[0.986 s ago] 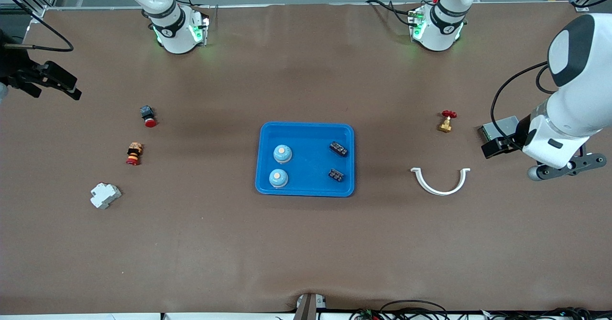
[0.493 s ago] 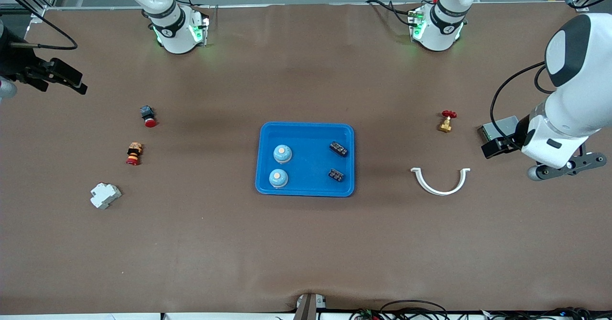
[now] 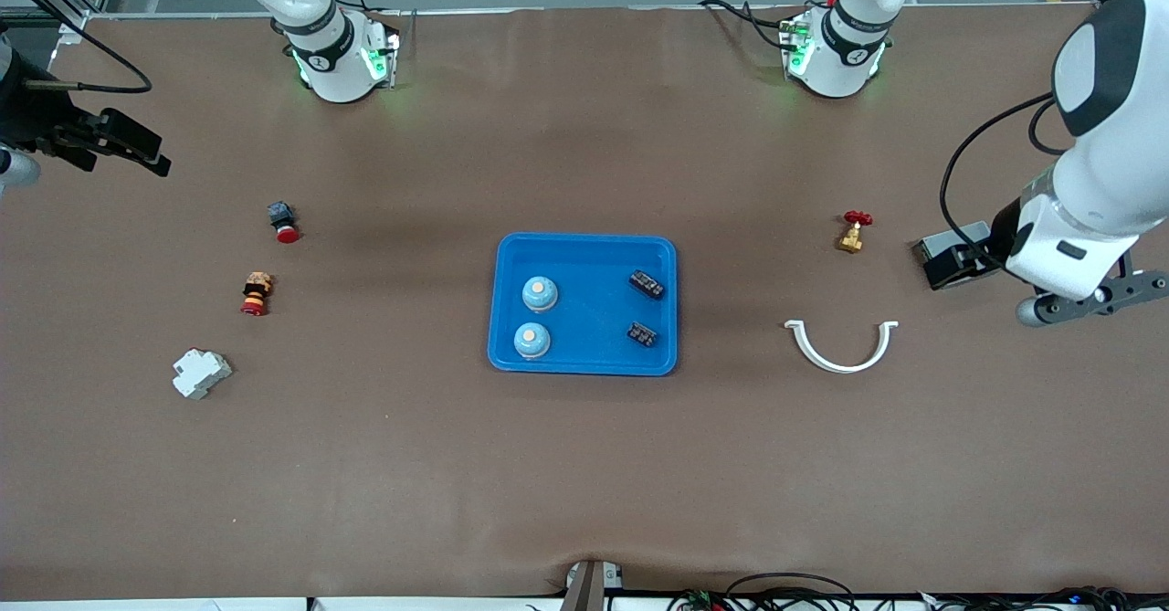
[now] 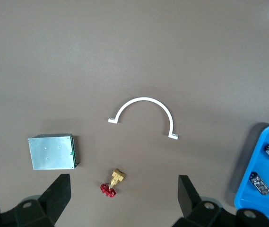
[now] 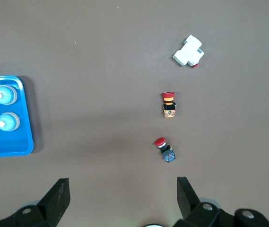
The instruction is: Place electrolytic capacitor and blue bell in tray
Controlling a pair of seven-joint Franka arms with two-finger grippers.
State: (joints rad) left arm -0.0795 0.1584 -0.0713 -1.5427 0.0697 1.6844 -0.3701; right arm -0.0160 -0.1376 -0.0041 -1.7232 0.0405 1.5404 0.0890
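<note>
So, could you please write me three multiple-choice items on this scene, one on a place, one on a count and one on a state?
1. Where are the two black capacitors?
A. Beside the white breaker
B. In the blue tray
C. On the grey metal box

2. How many blue bells are in the tray?
A. One
B. Two
C. Four

3. How do both grippers stand?
A. Open and empty
B. Shut on a bell
C. Shut on a capacitor

Answers:
1. B: both capacitors lie inside the blue tray.
2. B: two blue bells sit in it.
3. A: the left gripper and the right gripper show spread fingers with nothing between them.
</note>
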